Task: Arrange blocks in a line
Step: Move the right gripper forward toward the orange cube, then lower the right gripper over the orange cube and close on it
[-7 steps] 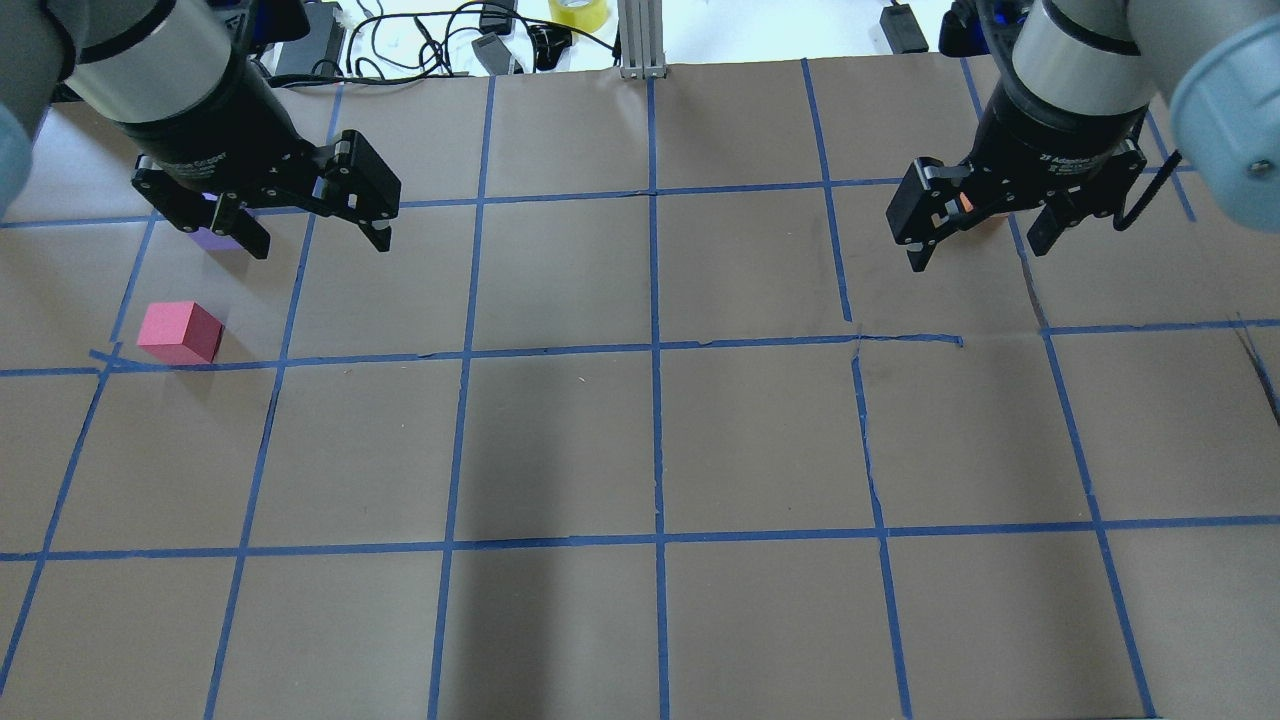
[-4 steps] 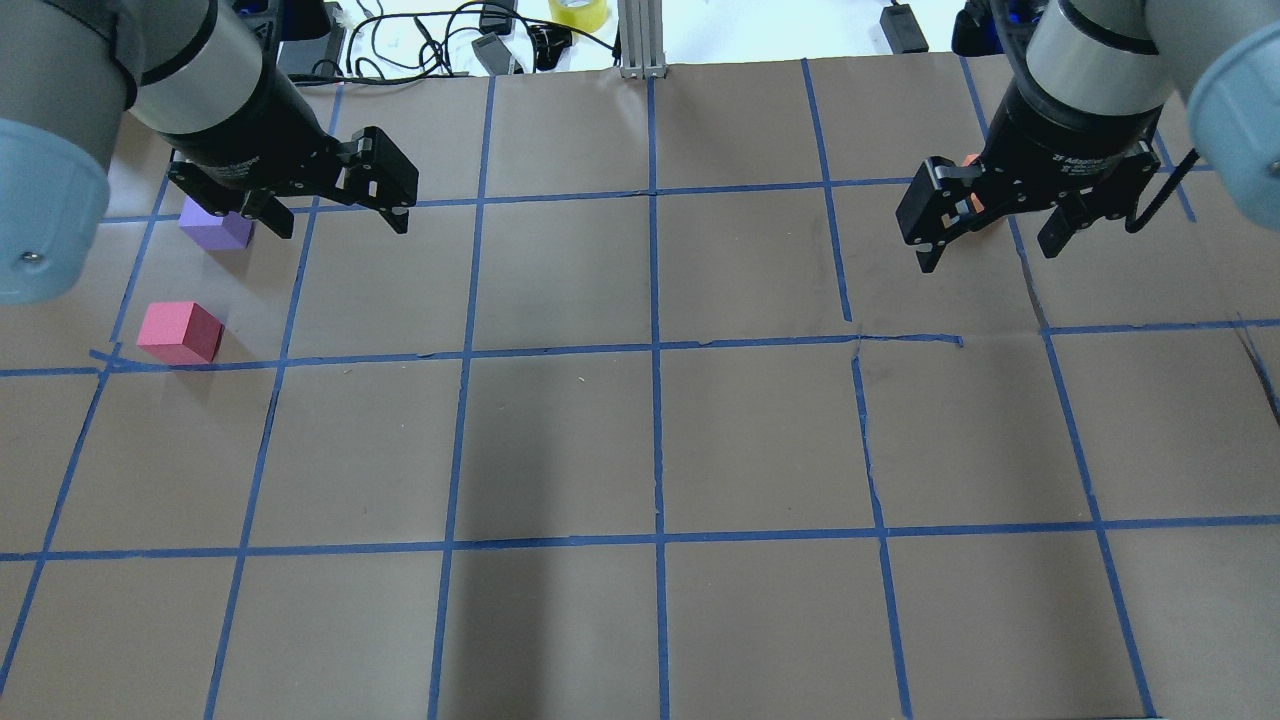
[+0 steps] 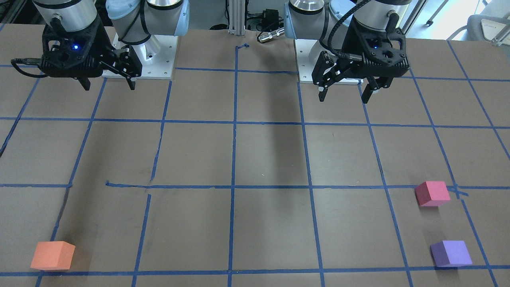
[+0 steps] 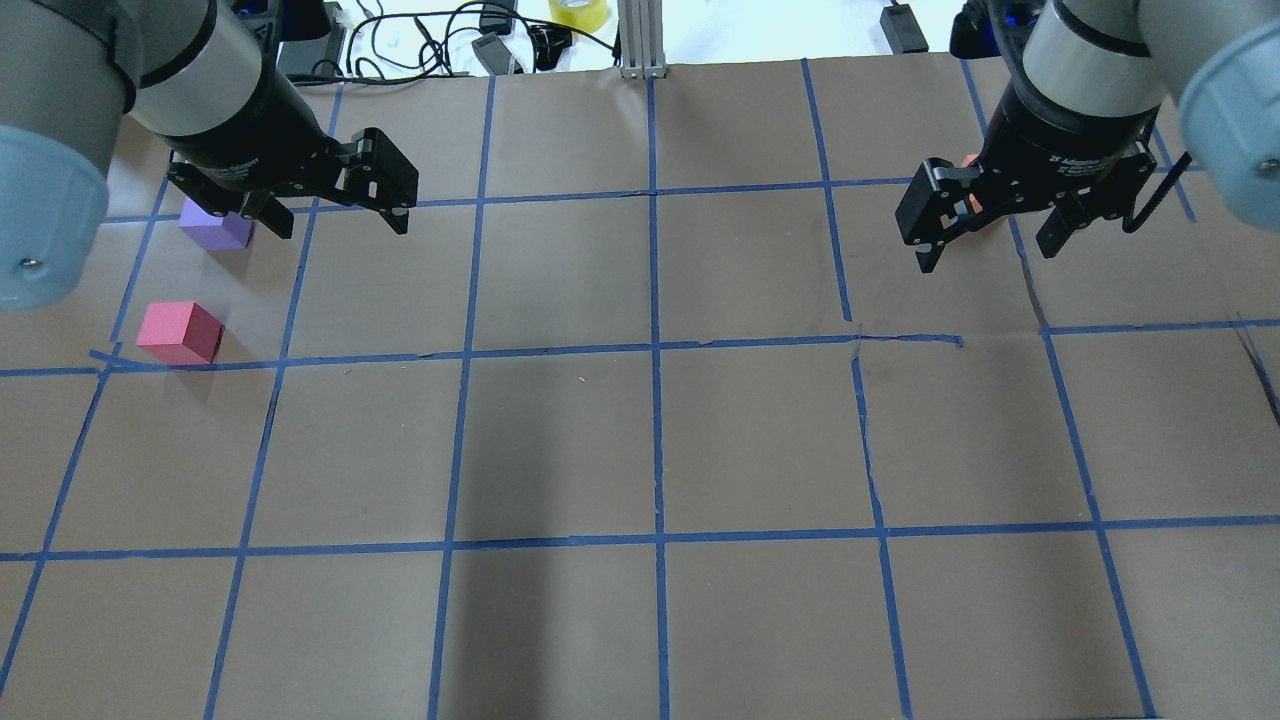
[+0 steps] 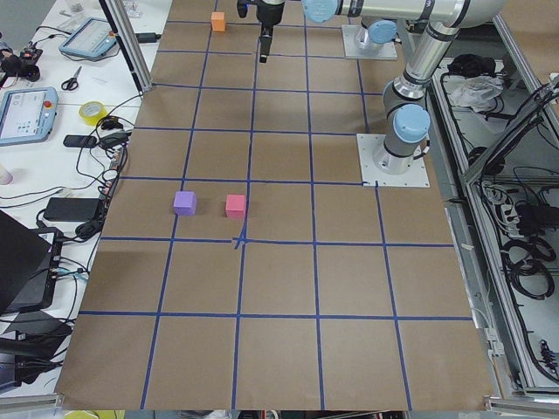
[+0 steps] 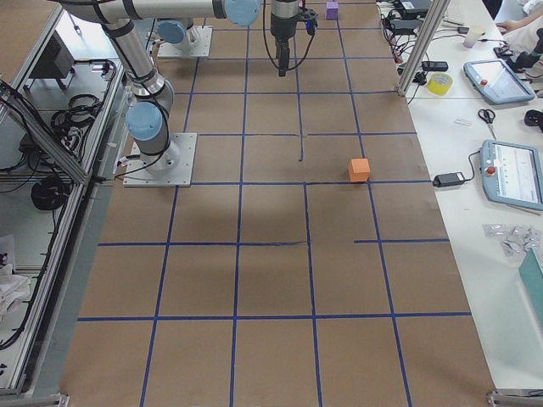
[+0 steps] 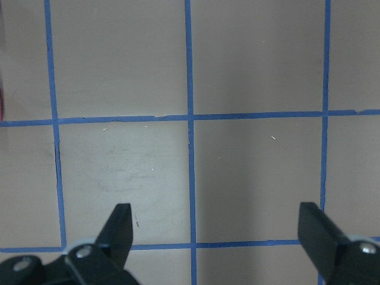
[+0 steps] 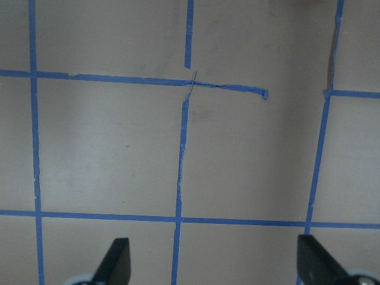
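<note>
Table: brown paper (image 3: pixel 271 159) gridded with blue tape (image 3: pixel 233 159).
Left gripper (image 3: pixel 344 97): raised, fingers spread, empty.
Right gripper (image 3: pixel 108 87): raised, fingers spread, empty.
Pinkish-red block (image 3: pixel 432 193): forward and outward of the left gripper.
Purple block (image 3: pixel 451 253): farther forward, near the pinkish-red block.
Orange block (image 3: pixel 52 255): forward and outward of the right gripper.

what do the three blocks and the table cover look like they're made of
The orange block, pink block and purple block look like foam with a matte finish: flat colour, no shine, slightly soft edges. The table cover is probably brown paper, matte, with a seam or tear showing. The grid lines look like blue tape.
</note>
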Controlling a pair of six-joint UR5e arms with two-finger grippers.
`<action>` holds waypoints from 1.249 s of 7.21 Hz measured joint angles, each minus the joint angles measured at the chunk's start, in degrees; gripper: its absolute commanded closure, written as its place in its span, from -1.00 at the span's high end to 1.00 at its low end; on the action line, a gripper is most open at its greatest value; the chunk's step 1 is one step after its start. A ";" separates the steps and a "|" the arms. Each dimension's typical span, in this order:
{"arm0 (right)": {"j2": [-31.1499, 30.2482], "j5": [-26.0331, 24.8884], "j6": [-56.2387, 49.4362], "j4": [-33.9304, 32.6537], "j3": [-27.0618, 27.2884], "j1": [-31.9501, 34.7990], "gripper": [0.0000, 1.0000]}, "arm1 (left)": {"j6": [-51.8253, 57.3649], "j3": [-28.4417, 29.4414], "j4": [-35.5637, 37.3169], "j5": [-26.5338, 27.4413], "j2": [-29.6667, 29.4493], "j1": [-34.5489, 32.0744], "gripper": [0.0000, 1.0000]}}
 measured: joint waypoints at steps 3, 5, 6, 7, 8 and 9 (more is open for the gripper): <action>2.13 -0.11 -0.56 -2.79 -0.07 -1.36 1.00 | -0.02 0.03 -0.41 0.03 0.51 0.02 1.00; 6.18 -0.02 -3.39 -7.80 -0.04 -5.57 1.00 | 0.00 0.09 -0.52 0.03 0.70 0.00 1.00; 8.80 0.22 -6.65 -11.68 0.03 -8.46 1.00 | 0.00 0.11 -0.54 0.03 0.76 0.00 1.00; 12.10 0.53 -10.25 -16.98 0.09 -10.95 1.00 | 0.00 0.12 -0.55 0.03 0.84 0.04 1.00; 15.68 0.71 -12.52 -22.83 0.05 -12.37 1.00 | 0.00 0.11 -0.58 0.03 0.98 0.08 1.00; 19.58 0.78 -13.47 -28.82 -0.16 -12.98 1.00 | 0.00 0.08 -0.61 0.03 1.14 0.09 1.00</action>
